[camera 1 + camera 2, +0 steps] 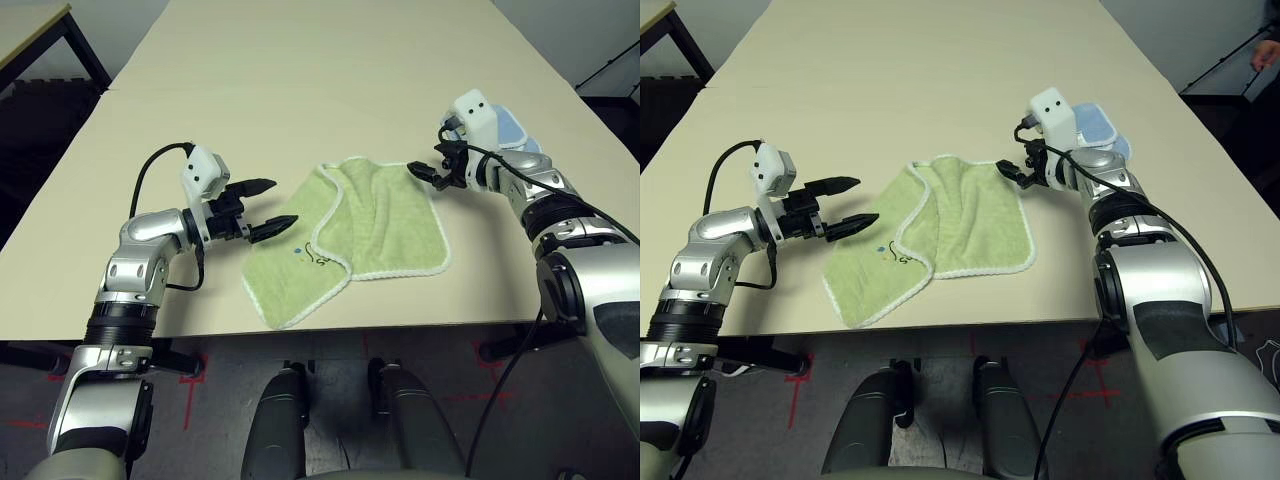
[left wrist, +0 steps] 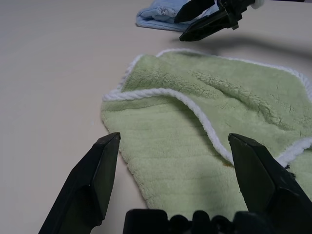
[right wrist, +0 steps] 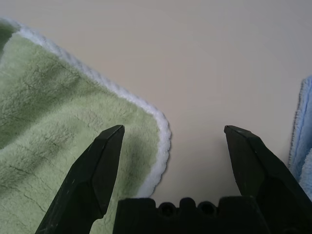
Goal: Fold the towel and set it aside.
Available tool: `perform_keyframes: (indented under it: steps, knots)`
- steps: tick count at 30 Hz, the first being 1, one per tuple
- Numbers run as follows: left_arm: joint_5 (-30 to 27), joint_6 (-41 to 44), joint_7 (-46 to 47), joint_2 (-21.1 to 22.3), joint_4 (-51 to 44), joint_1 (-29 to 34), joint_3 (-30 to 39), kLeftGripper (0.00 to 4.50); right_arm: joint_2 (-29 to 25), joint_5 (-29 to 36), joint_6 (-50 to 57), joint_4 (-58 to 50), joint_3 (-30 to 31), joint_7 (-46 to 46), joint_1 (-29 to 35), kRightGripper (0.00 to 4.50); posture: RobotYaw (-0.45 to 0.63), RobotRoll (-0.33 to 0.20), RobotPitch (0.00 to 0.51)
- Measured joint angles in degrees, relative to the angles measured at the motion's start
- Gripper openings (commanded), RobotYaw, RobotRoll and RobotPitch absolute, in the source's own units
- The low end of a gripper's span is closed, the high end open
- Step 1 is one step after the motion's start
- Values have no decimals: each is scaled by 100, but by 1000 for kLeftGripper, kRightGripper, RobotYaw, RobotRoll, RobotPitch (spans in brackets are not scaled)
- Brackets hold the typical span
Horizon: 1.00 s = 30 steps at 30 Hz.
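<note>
Green towel [image 1: 345, 240] lies flat on the tan table [image 1: 300, 80], near the robot-side edge, roughly midway between the two arms. Partly folded: right portion laid over the left, white edging running diagonally across the middle. Small dark embroidered mark [image 1: 318, 257] shows on the lower layer, beside the fold line.

Left gripper [image 1: 268, 207]: fingers spread wide, holding nothing, touching nothing. Forearm reaches in from the left, low over the table, fingertips aimed at the towel's left edge and one reaching just over it. In the left wrist view the towel's left edge sits between the two open fingers [image 2: 90, 183], slightly beyond them.

Right gripper [image 1: 424, 173]: fingers apart, empty. Arm comes in from the right, wrist bent inward, tips hovering at the towel's far right corner. Right wrist view shows that white-edged corner [image 3: 158, 131] just below and between the open fingers; contact not evident.

Light blue folded towel [image 1: 1095, 125] rests behind the right wrist, apart from the green one.
</note>
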Motion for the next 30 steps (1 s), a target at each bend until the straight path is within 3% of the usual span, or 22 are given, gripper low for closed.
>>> perform_keyframes:
  steps: [16, 30]
  knots:
    - [-15, 124, 102, -19, -410, 227, 0, 4500, 110, -314, 61, 19, 39, -33, 46, 4464, 82, 0, 183]
    - [-114, 352, 237, -5, -1043, 524, 16, 4500, 24, -155, 33, 4, -46, 181, 45, 4464, 69, 0, 247]
